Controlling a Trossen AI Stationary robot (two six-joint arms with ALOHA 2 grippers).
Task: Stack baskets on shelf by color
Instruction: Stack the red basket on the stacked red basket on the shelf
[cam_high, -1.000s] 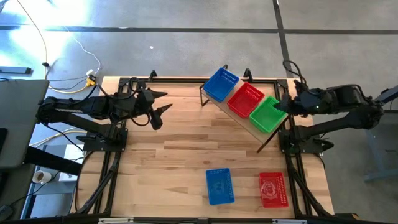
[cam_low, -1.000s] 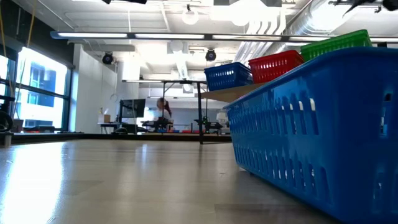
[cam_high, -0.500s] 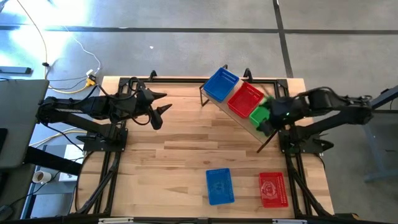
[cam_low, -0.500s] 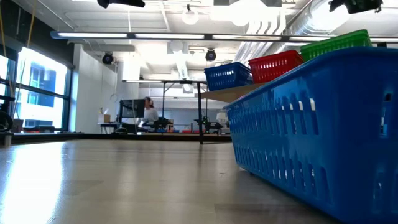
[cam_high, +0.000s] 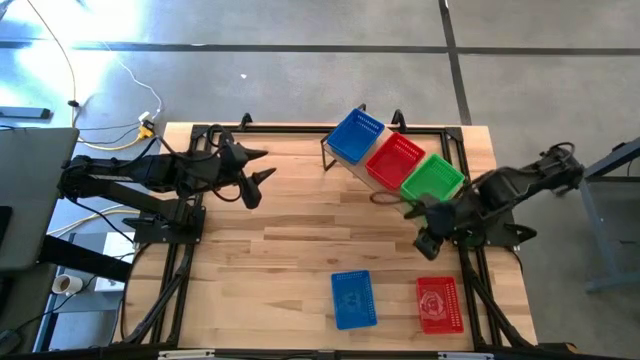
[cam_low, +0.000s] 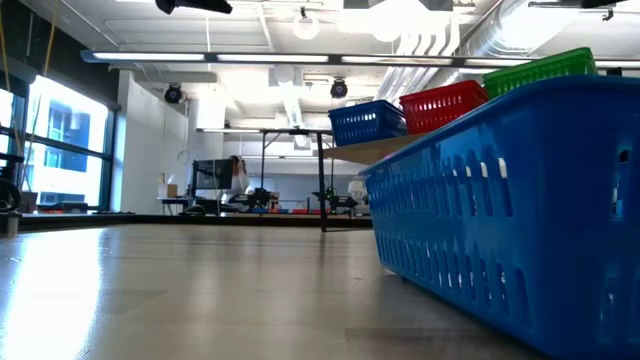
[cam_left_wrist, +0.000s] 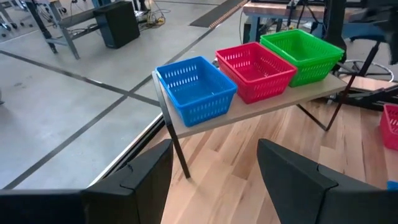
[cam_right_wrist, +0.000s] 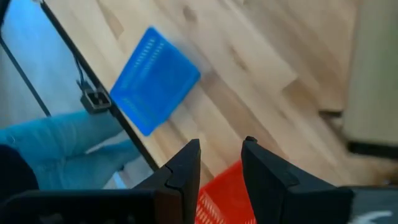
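On the shelf (cam_high: 372, 184) stand a blue basket (cam_high: 355, 135), a red basket (cam_high: 395, 160) and a green basket (cam_high: 433, 179), side by side on their bottoms. A second blue basket (cam_high: 352, 298) and a second red basket (cam_high: 438, 304) rest on the tabletop near its near edge. My right gripper (cam_high: 424, 238) is open and empty. It hangs above the table between the shelf's right end and the loose red basket (cam_right_wrist: 224, 190). My left gripper (cam_left_wrist: 214, 180) is open over the table's left part, facing the shelf (cam_left_wrist: 261, 111).
The shelf stands slantwise across the table's far right part on thin black legs (cam_left_wrist: 179, 152). Bare wood (cam_high: 270, 250) spreads over the table's middle and left. In the low view the near blue basket (cam_low: 510, 200) fills the right side. A person (cam_low: 238, 175) shows far off in the room.
My right gripper has left the shelf's right end by the green basket, passed over that basket and come toward the table's near edge, now low between the shelf and the loose red basket. The baskets on the shelf have kept their places.
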